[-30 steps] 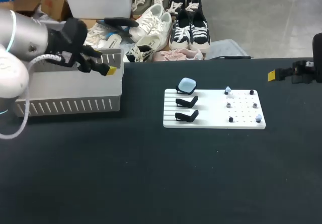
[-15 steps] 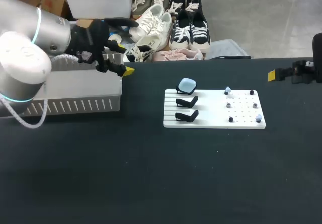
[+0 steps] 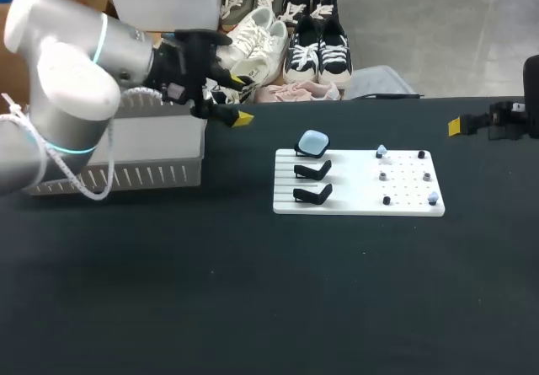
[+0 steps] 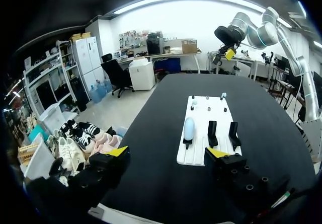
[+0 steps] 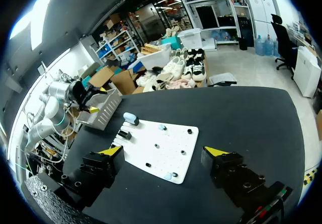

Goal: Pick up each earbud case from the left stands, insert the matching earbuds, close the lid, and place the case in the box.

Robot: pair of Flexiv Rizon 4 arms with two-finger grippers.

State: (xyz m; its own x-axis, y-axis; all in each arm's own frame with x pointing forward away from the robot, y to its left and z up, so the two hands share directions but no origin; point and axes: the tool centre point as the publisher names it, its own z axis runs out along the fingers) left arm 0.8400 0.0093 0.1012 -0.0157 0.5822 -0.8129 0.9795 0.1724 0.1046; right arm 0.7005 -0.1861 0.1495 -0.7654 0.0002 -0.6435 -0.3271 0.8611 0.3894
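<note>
A light blue earbud case [image 3: 313,143] sits closed on the rear black stand of a white board [image 3: 358,205]. The two nearer stands [image 3: 313,171] are bare. Two small earbuds [image 3: 381,151] stand on pegs at the board's right side. My left gripper [image 3: 237,105] hangs open and holds nothing, between the grey box [image 3: 118,152] and the board. In the left wrist view the left gripper [image 4: 168,152] has the case [image 4: 188,129] ahead of it. My right gripper [image 3: 456,125] is at the table's far right; in its own view the right gripper [image 5: 164,150] is open with the board [image 5: 171,143] ahead of it.
The grey slotted box stands at the table's left rear, partly hidden by my left arm. The black tabletop lies bare in front of the board and to its right.
My left gripper has swung right from above the box, out past its right end toward the board. The right arm and the case have not moved.
</note>
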